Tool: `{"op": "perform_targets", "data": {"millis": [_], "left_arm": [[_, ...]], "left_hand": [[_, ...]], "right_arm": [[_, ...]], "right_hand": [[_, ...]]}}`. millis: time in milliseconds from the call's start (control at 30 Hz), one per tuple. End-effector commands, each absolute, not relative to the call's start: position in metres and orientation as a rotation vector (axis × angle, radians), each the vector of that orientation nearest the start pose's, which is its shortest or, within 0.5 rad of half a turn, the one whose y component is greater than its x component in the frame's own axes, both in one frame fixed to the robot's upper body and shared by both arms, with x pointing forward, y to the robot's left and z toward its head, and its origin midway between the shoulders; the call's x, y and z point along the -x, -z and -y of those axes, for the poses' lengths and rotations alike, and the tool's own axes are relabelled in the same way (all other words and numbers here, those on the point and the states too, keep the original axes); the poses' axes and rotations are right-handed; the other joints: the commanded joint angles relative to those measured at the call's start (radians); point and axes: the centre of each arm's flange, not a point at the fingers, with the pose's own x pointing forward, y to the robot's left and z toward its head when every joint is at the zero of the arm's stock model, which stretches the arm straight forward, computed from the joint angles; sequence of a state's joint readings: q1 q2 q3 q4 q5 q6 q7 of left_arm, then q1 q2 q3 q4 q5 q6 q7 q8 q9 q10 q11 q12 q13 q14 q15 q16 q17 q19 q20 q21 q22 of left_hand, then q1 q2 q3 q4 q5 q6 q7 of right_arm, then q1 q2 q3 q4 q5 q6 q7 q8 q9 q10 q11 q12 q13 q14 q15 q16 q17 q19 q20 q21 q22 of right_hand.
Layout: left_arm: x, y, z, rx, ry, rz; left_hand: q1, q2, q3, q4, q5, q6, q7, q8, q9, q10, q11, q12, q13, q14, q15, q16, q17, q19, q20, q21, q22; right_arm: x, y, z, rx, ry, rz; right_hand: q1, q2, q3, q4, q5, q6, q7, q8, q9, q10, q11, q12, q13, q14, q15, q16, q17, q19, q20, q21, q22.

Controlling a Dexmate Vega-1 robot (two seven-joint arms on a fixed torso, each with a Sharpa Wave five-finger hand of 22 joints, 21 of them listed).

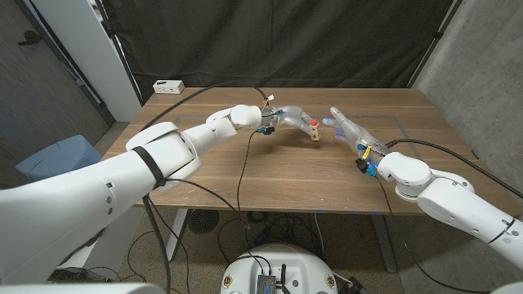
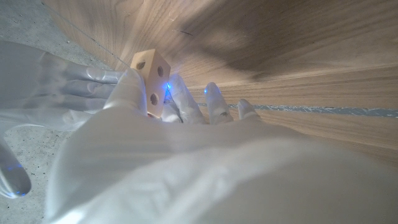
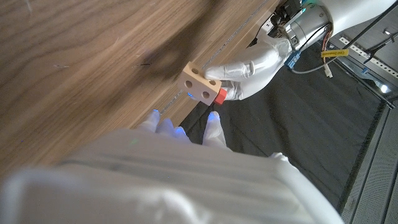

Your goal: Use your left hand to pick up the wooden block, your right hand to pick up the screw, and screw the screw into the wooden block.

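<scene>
Head view: the left hand (image 1: 288,117) holds a small square wooden block (image 1: 315,131), red screw (image 1: 315,121) on top, above the brown grained desk (image 1: 286,167); the right hand (image 1: 347,126) is near, fingers spread, holding nothing. Left wrist view: pale block (image 2: 151,78) shows round holes. Right wrist view: red screw (image 3: 221,96) sits at the block (image 3: 200,83).

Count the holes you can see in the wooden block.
4 in the wooden block: two on its upper face, two on its side face, beside the red screw. Other faces are hidden.

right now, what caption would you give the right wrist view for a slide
Left hand holds the wooden block, a red screw at its side, above the table.
</scene>
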State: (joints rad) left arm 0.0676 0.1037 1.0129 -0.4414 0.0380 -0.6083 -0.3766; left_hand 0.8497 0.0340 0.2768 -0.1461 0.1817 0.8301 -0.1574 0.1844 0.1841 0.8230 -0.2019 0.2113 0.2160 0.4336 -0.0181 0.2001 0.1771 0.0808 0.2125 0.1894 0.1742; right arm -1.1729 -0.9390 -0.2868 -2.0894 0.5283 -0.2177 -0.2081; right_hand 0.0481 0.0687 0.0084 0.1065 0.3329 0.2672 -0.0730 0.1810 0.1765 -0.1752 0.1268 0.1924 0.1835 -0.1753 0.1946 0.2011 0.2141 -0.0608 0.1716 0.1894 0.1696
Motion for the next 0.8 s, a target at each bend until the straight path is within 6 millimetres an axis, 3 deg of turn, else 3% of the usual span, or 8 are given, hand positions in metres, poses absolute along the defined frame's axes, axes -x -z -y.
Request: {"op": "perform_targets", "data": {"millis": [33, 800], "left_arm": [[-0.696, -0.069, -0.025, -1.152, 0.806, 0.654], [-0.697, -0.068, -0.026, -1.153, 0.802, 0.648]], "left_hand": [[-0.003, 0.003, 0.006, 0.0, 0.006, 0.011, 0.0, 0.008, 0.004, 0.004, -0.002, -0.001, 0.005, 0.004, 0.0, 0.001, 0.003, 0.005, -0.001, 0.005, 0.002], [-0.003, 0.003, 0.006, 0.0, 0.006, 0.012, -0.001, 0.008, 0.004, 0.004, -0.001, -0.001, 0.005, 0.003, -0.001, 0.0, 0.002, 0.005, -0.001, 0.005, 0.002]], "right_arm": [[-0.535, 0.022, 0.255, 0.433, -0.246, 0.43], [-0.551, 0.017, 0.239, 0.442, -0.3, 0.435]], "right_hand": [[0.013, 0.0, -0.005, 0.002, 0.005, -0.007, -0.001, -0.004, 0.001, -0.102, -0.006, 0.002, 0.002, -0.147, -0.002, 0.005, -0.001, 0.004, 0.004, 0.003, 0.002], [0.014, -0.001, -0.007, 0.003, 0.006, -0.012, -0.002, -0.002, 0.001, -0.105, -0.007, 0.001, 0.002, -0.148, -0.002, 0.004, -0.001, 0.002, 0.006, 0.003, 0.003]]}}
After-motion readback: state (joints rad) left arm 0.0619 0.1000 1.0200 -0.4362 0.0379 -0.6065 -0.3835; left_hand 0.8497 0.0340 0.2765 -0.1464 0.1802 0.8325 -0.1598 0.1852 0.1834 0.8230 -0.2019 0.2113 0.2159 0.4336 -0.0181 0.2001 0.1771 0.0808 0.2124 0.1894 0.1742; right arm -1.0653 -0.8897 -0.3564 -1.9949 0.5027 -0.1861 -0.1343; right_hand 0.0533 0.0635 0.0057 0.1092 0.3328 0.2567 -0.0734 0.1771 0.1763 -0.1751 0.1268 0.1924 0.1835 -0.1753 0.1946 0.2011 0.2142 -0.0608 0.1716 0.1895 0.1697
